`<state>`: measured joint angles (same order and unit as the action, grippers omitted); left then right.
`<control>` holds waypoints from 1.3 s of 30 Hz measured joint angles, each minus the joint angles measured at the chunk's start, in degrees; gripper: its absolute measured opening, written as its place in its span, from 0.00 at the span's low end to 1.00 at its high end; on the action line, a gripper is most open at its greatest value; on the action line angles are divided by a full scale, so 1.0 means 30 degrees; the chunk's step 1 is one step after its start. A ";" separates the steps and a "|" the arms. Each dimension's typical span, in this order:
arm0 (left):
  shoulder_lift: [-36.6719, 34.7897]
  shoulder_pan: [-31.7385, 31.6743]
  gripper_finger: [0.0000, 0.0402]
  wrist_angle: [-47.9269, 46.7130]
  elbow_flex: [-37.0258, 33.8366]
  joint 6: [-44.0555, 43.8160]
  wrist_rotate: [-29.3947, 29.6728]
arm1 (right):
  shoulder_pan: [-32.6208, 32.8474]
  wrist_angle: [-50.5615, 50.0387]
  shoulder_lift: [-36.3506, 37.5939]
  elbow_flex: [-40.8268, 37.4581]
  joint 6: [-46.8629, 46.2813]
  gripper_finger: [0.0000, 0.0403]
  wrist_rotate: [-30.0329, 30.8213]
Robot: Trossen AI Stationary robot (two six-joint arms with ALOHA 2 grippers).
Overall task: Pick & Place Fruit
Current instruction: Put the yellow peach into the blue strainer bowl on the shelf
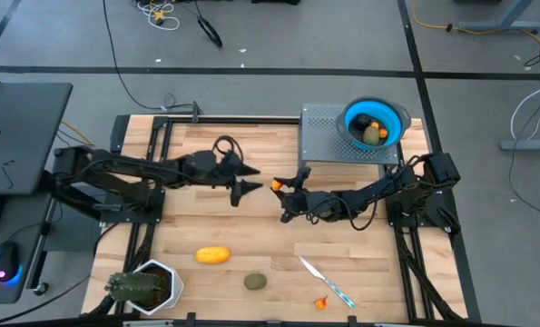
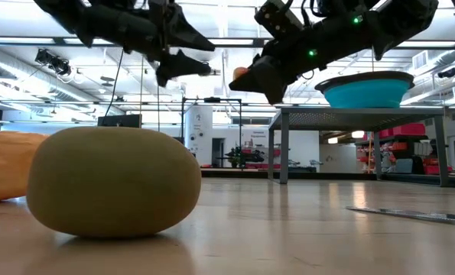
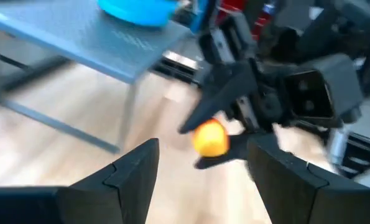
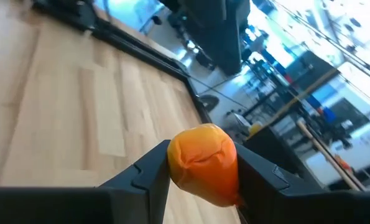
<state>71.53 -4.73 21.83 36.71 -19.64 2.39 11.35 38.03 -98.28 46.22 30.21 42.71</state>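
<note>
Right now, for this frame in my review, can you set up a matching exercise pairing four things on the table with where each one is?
Things:
1. small round orange fruit
2. yellow oblong fruit
3. slim knife with a light-blue handle
4. round blue bowl

Places:
A. on the grey perforated metal stand
B. lying on the wooden tabletop near the spiky green plant in a white pot
C. clamped in the right claw
D. flat on the tabletop beside a tiny orange-red bit

Pairs: 1-C, 2-B, 3-D, 4-A
</note>
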 joint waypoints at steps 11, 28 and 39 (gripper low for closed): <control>-0.0461 0.0328 0.63 -0.0787 -0.1114 0.0759 0.1037 | -0.1369 0.0073 0.2530 0.0000 -0.1113 0.37 0.0234; -0.0381 0.2237 0.63 -0.2483 -0.1122 0.2013 0.1998 | -0.7275 -1.4961 1.4811 0.0000 -0.7343 0.38 -0.1061; -0.0381 0.3182 0.63 -0.3106 -0.1115 0.2879 0.1992 | -0.8511 -2.1428 1.8753 0.0000 -1.2992 0.38 0.2478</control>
<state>70.39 4.81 12.51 33.36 -11.01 8.36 -14.18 -26.25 -42.02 46.22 -8.77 50.14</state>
